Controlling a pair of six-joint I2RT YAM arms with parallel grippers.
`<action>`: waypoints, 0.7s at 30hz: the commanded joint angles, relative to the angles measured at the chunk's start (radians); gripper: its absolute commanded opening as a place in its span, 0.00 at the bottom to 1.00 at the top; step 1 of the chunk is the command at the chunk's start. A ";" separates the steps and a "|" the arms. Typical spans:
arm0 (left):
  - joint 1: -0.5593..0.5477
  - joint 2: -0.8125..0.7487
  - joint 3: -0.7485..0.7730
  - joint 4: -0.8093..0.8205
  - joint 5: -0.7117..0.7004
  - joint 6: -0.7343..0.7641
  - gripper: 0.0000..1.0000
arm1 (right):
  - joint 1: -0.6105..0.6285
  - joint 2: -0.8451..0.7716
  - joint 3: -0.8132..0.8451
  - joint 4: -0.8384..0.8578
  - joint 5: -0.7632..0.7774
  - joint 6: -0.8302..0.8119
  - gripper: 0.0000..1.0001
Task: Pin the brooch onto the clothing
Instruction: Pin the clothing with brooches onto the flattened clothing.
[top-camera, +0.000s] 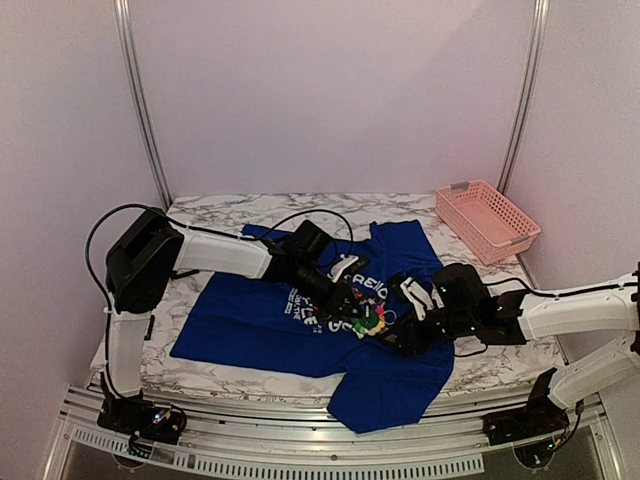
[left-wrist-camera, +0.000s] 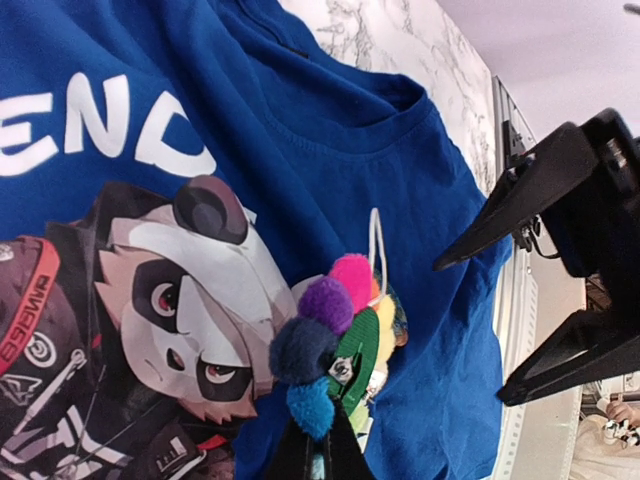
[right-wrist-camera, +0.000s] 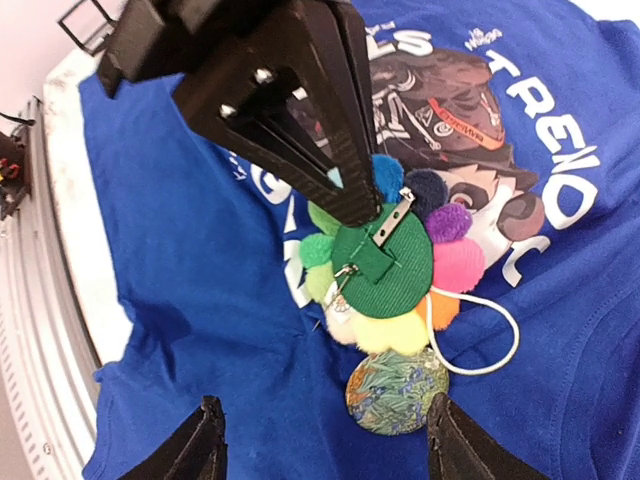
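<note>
Fingertips of the right claw (right-wrist-camera: 325, 445) frame the bottom edge of the right wrist view, spread wide, with nothing between them but shirt. Up-frame of them, at centre, is the brooch (right-wrist-camera: 385, 260), turned so its green felt back faces that camera. The left claw (right-wrist-camera: 350, 195) comes in from the upper left of the frame, pinched tight on the brooch's upper rim. So left holds it; right is free and just beside it.

Key relation: the pin bar (right-wrist-camera: 395, 218) on the felt runs diagonally, upper right to lower left, skewed to the right claw's closing line. My read is that the wrist needs a roll before going for it. Can't tell if the pin is open.

A white cord (right-wrist-camera: 495, 340) and a round printed disc (right-wrist-camera: 397, 390) lie between the brooch and the right fingertips, in the approach path.

The clothing (top-camera: 240, 320) is spread on the marble desk (top-camera: 200, 215), with the brooch over the chest print. Can't tell whether it touches the cloth.

View differences:
- **Right wrist:** the clearest view of the felt back and pin bar.
- **Left wrist:** shows the pom-pom petals edge-on and part of the felt back and clasp, next to the panda print.
- **Top:** shows both arms meeting mid-frame and a pink basket (top-camera: 487, 218) at upper right, well apart. The brooch there is only a colour blob.
</note>
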 joint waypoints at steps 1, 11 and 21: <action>0.019 0.002 -0.017 0.003 -0.008 -0.008 0.00 | 0.071 0.129 0.057 -0.009 0.145 0.004 0.67; 0.023 0.022 -0.013 0.027 0.005 -0.027 0.00 | 0.110 0.228 0.054 0.017 0.331 0.065 0.64; 0.019 0.035 -0.006 0.006 -0.002 -0.034 0.00 | 0.111 0.304 0.066 0.077 0.327 0.048 0.23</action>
